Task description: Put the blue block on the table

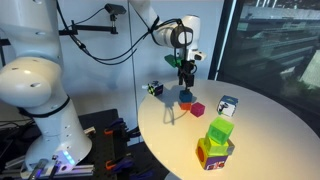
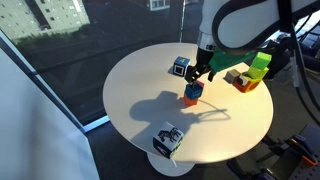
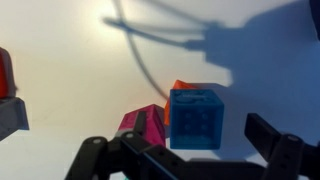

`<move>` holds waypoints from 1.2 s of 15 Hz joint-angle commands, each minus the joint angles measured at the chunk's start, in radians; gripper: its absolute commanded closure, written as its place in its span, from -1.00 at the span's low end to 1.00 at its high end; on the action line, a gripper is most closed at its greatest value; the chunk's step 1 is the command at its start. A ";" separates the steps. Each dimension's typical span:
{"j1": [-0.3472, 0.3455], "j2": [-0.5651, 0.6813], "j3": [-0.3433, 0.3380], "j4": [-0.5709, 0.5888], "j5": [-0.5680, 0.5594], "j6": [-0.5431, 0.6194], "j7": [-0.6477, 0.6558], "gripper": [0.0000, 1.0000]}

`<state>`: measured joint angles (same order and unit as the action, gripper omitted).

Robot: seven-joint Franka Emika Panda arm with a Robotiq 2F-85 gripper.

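The small blue block rests on top of an orange block, with the magenta cube right beside them. In both exterior views the blue block sits on the orange block on the round cream table. My gripper is open, just above the blue block, with a finger on each side and a gap to the block. It also shows in both exterior views.
A dark multicoloured cube lies near the table edge. A white-and-dark-blue patterned cube stands apart. A stack of green blocks on an orange and purple base stands near the rim. An orange-and-grey object shows at the wrist view's left edge.
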<state>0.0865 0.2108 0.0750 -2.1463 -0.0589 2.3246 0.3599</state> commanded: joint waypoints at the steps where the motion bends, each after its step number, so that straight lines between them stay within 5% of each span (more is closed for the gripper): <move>1: 0.026 0.067 -0.027 0.091 -0.016 -0.044 0.060 -1.00; 16: 0.066 0.220 -0.057 0.243 -0.011 -0.151 0.055 -1.00; 17: 0.069 0.226 -0.060 0.247 -0.014 -0.155 0.056 -0.95; 18: 0.071 0.232 -0.062 0.250 -0.014 -0.158 0.057 -0.46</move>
<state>0.1387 0.4169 0.0305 -1.9383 -0.0598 2.2040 0.3930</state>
